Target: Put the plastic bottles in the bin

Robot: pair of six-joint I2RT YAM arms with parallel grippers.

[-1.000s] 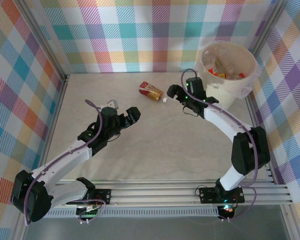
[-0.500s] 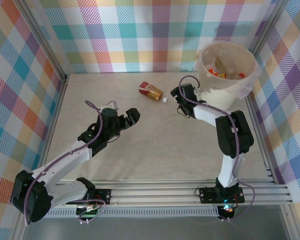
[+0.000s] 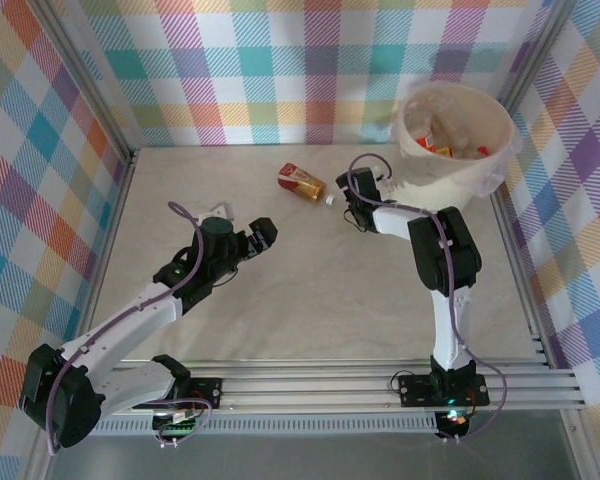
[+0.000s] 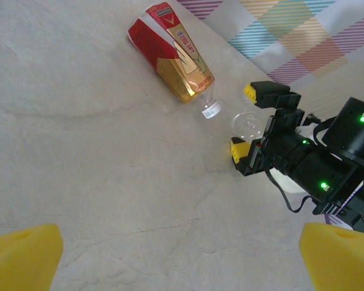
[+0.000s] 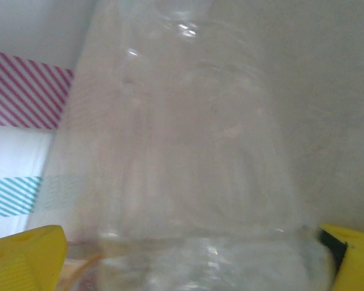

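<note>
A red and gold labelled bottle (image 3: pixel 301 181) with a white cap (image 4: pixel 211 110) lies on its side on the table, left of the bin (image 3: pixel 450 182). The cream-white bin holds several bottles (image 3: pixel 437 139). My right gripper (image 3: pixel 352 200) is low beside the bin's left wall. It is open, its yellow fingertips (image 4: pixel 266 93) on either side of a clear bottle (image 4: pixel 246 125). That clear bottle (image 5: pixel 188 151) spans the gap between the right fingers (image 5: pixel 25 254). My left gripper (image 3: pixel 265 235) is open over bare table, holding nothing.
Checked walls enclose the table on three sides, with metal frame posts at the corners. The bin stands in the far right corner. The right arm (image 3: pixel 435 250) is folded upright in front of the bin.
The right arm has folded in and its gripper has dropped left and down, from beside the bin rim to the clear bottle on the table. The left arm has barely moved.
</note>
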